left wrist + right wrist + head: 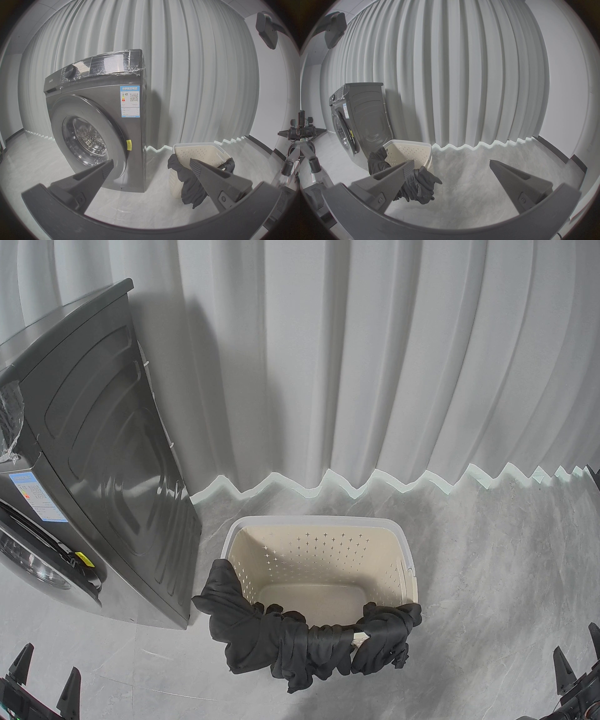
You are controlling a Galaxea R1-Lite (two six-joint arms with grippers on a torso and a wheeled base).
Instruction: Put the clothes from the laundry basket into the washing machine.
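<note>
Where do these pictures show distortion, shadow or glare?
Both wrist views: fisheye bending, dark corners, the curtain bulges. Head view: the washing machine leans and casts a soft shadow on the curtain. Left wrist view: glare on the plastic film on top of it.

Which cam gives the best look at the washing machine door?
Left wrist view: the washing machine door faces it, the whole round window showing. Head view cuts it off at the left border; right wrist view sees it far off, nearly edge-on.
</note>
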